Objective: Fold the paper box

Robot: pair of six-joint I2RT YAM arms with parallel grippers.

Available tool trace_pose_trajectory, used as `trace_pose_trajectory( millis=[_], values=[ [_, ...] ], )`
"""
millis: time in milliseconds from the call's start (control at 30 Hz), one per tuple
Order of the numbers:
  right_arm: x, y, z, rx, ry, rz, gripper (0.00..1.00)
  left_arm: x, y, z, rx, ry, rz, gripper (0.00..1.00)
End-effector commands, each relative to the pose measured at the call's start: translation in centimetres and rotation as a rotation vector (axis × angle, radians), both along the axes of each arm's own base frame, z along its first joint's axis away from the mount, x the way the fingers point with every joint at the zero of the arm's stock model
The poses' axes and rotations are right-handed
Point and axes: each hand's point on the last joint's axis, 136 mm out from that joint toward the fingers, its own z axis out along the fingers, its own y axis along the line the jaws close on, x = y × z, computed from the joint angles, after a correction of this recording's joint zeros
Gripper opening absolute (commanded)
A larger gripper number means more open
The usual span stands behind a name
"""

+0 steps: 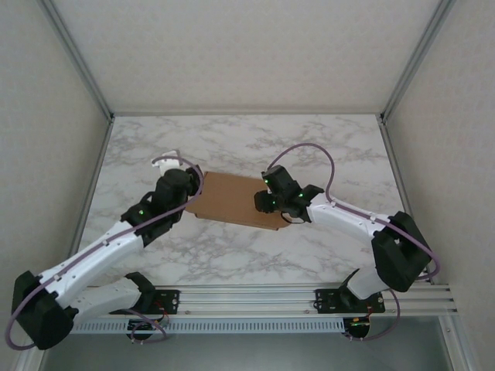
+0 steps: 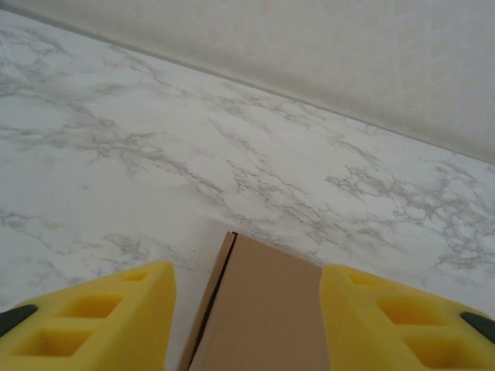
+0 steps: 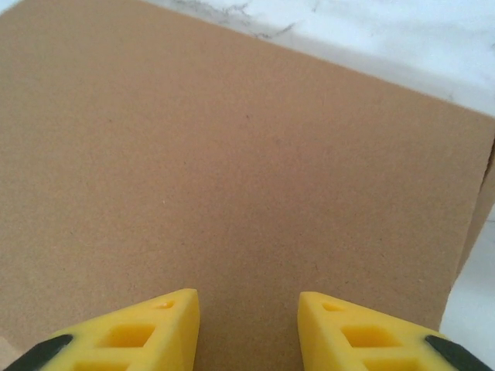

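1. Near edge: both arm bases sit on the mounting rail (image 1: 263,297), left arm on the left.
2. Left gripper (image 2: 247,270): yellow fingers (image 2: 116,317) clearly apart, nothing clamped. A corner of the paper box (image 2: 263,309) shows in the gap. Can't tell if the tips touch it.
3. Right gripper (image 3: 247,297): jaws partly apart, poised over a plain brown panel, holding nothing. Contact with the board is unclear.
4. Paper box (image 1: 232,202): lies flat mid-table between the two grippers, left gripper (image 1: 188,193) at its left end, right gripper (image 1: 271,202) over its right part. A layered edge is visible on one side.
5. Beyond: white marble table (image 1: 255,139), then the pale back wall (image 1: 247,54).
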Motion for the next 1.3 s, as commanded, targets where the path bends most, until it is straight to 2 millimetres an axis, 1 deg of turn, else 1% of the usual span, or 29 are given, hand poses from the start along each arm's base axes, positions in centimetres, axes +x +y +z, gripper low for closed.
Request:
trace_pose_trajectory(
  millis=[0, 67, 133, 200, 233, 300, 333, 400, 467, 567, 700, 800, 867, 933, 1000, 1033, 1100, 1167, 1200, 1233, 1267],
  values=[
    [-0.9, -1.0, -2.9, -0.055, 0.049, 0.013, 0.36, 1.5, -3.5, -1.6, 0.020, 0.072, -0.181, 0.51],
    [-1.1, -1.4, -4.0, -0.068, 0.063, 0.009, 0.34, 2.5, -4.9, -4.1, 0.037, 0.150, -0.222, 0.52],
    [-1.3, -1.7, -4.9, -0.086, 0.083, 0.010, 0.33, 3.1, -5.6, -6.5, 0.013, 0.209, -0.237, 0.51],
    [-1.4, -2.0, -5.6, -0.098, 0.102, 0.008, 0.33, 3.3, -5.7, -8.5, -0.041, 0.242, -0.229, 0.49],
    [-1.3, -2.2, -5.5, -0.100, 0.101, 0.007, 0.32, 3.2, -5.5, -9.6, -0.070, 0.258, -0.218, 0.48],
    [-1.3, -2.3, -4.8, -0.093, 0.089, 0.006, 0.33, 2.9, -4.9, -11.2, -0.119, 0.281, -0.192, 0.45],
    [-0.9, -3.0, -4.4, -0.088, 0.082, -0.013, 0.33, 2.6, -4.8, -12.0, -0.149, 0.294, -0.187, 0.44],
    [-0.4, -3.3, -2.9, -0.058, 0.053, -0.024, 0.33, 1.8, -4.9, -13.5, -0.201, 0.317, -0.190, 0.41],
    [-0.3, -2.9, -1.2, -0.017, 0.017, 0.000, 0.34, 0.9, -5.2, -14.7, -0.255, 0.336, -0.201, 0.40],
    [-0.1, -3.5, -0.5, -0.018, 0.015, -0.030, 0.36, 0.2, -4.9, -16.2, -0.277, 0.363, -0.183, 0.39],
    [0.1, -5.3, 0.2, -0.006, 0.001, -0.117, 0.44, -0.6, -4.8, -17.5, -0.303, 0.391, -0.180, 0.38],
    [0.1, -6.5, 0.0, -0.023, 0.012, -0.169, 0.47, -1.0, -4.8, -18.1, -0.303, 0.405, -0.176, 0.37],
    [-0.1, -7.0, -1.0, -0.052, 0.037, -0.187, 0.48, -1.1, -4.7, -18.2, -0.300, 0.409, -0.172, 0.37],
    [-0.2, -8.0, -1.8, -0.092, 0.046, -0.231, 0.51, -1.0, -4.7, -17.8, -0.300, 0.406, -0.172, 0.37],
    [-0.3, -9.0, -2.3, -0.103, 0.048, -0.270, 0.52, -0.9, -4.8, -16.7, -0.298, 0.386, -0.180, 0.38],
    [-0.2, -9.2, -2.3, -0.094, 0.048, -0.278, 0.53, -0.8, -4.8, -15.9, -0.290, 0.372, -0.185, 0.40],
    [-0.1, -9.1, -2.5, -0.071, 0.064, -0.276, 0.54, -0.2, -4.2, -13.8, -0.242, 0.326, -0.179, 0.45],
    [-0.1, -9.0, -2.9, -0.060, 0.085, -0.267, 0.57, 0.2, -3.3, -12.3, -0.174, 0.294, -0.154, 0.52],
    [-0.2, -8.9, -3.0, -0.054, 0.092, -0.264, 0.59, 0.5, -2.9, -11.7, -0.149, 0.281, -0.143, 0.55],
    [-0.2, -8.8, -3.3, -0.047, 0.099, -0.263, 0.65, 0.7, -2.5, -11.5, -0.121, 0.278, -0.129, 0.58],
    [-0.2, -8.7, -3.5, -0.038, 0.107, -0.263, 0.66, 0.9, -2.2, -11.5, -0.109, 0.282, -0.121, 0.61]
  ],
)
